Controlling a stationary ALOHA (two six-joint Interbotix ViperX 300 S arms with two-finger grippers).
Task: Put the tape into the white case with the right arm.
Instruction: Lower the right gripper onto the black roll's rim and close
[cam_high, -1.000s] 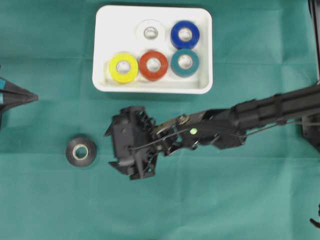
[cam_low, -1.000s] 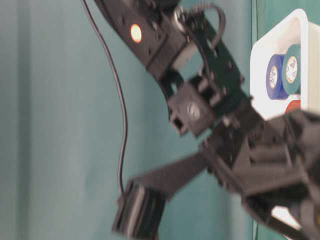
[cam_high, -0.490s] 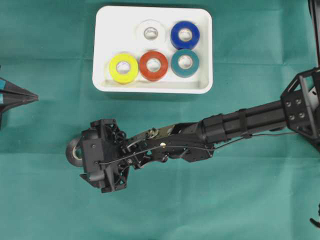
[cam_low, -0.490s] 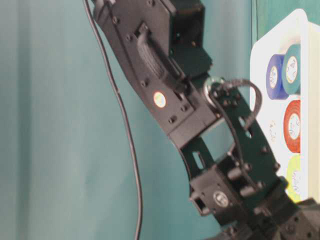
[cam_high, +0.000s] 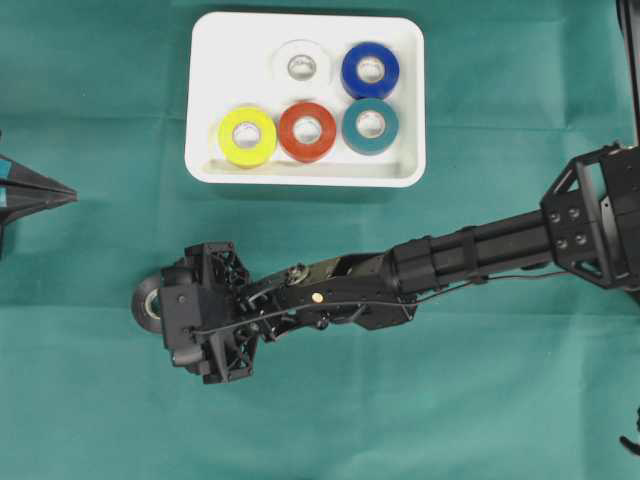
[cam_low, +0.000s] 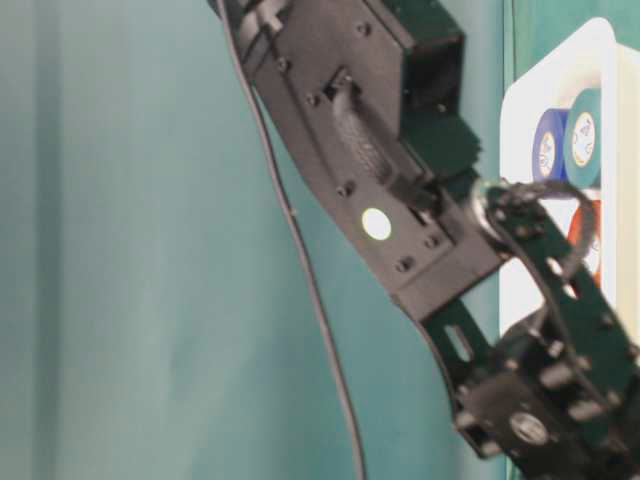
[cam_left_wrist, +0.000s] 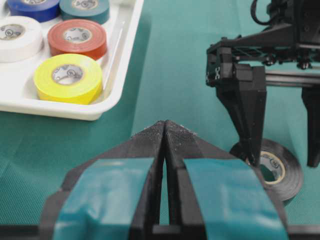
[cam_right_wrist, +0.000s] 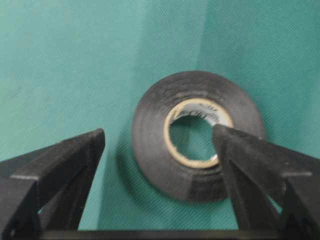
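Note:
A black tape roll (cam_high: 147, 301) lies flat on the green cloth at the left, mostly hidden under my right gripper (cam_high: 172, 316) in the overhead view. In the right wrist view the tape (cam_right_wrist: 150, 131) sits between the wide-open fingers of the right gripper (cam_right_wrist: 159, 131). One fingertip is over the inner edge of the core, the other outside the roll. The left wrist view shows the tape (cam_left_wrist: 292, 176) below those fingers. The white case (cam_high: 305, 178) stands at the back. My left gripper (cam_left_wrist: 165, 123) is shut on nothing at the left edge (cam_high: 60, 193).
Several coloured rolls lie in the case: white (cam_high: 302, 64), blue (cam_high: 370, 68), yellow (cam_high: 247, 135), red (cam_high: 307, 130) and teal (cam_high: 370, 125). The case's back left corner holds no roll. The right arm (cam_high: 470, 255) stretches across the cloth from the right.
My right gripper has swung left from the middle of the cloth to above the black tape, still open. The left gripper and the rolls in the case have not moved.

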